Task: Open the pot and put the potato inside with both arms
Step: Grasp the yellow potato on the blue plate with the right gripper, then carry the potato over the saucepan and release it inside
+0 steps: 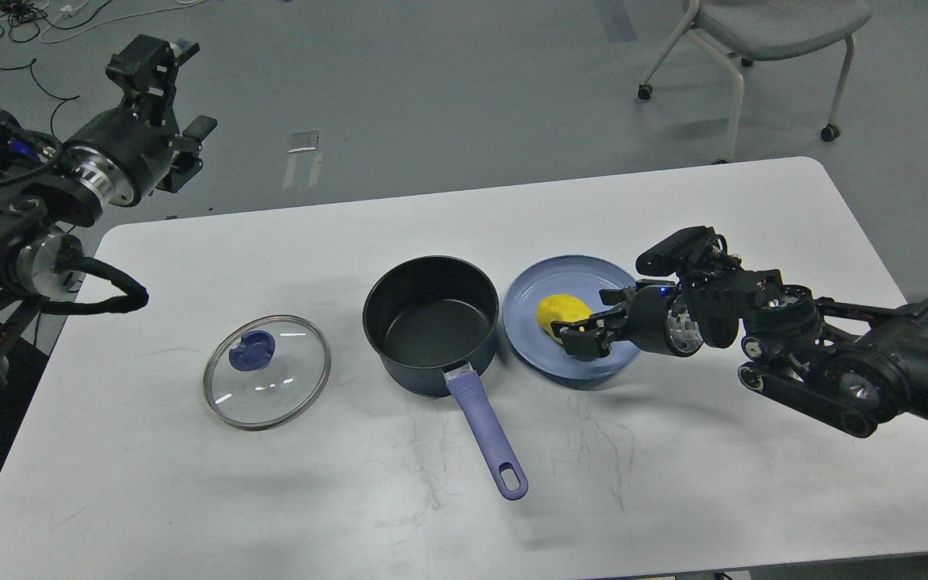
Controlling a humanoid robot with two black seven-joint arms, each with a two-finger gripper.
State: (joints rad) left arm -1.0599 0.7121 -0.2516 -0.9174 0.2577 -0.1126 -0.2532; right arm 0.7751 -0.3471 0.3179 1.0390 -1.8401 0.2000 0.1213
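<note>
The dark blue pot (432,322) stands open and empty at the table's middle, its purple handle (488,435) pointing toward me. Its glass lid (267,370) with a blue knob lies flat on the table to the pot's left. The yellow potato (557,308) lies on a blue plate (585,274) just right of the pot. My right gripper (577,337) is low over the plate, its fingers open and reaching around the potato's near right side. My left gripper (146,64) is raised beyond the table's far left corner, empty; its fingers are open.
The white table (673,451) has scuff marks on both sides of the pot handle. A grey wheeled chair (762,32) stands on the floor beyond the far right edge. Cables lie on the floor at the far left.
</note>
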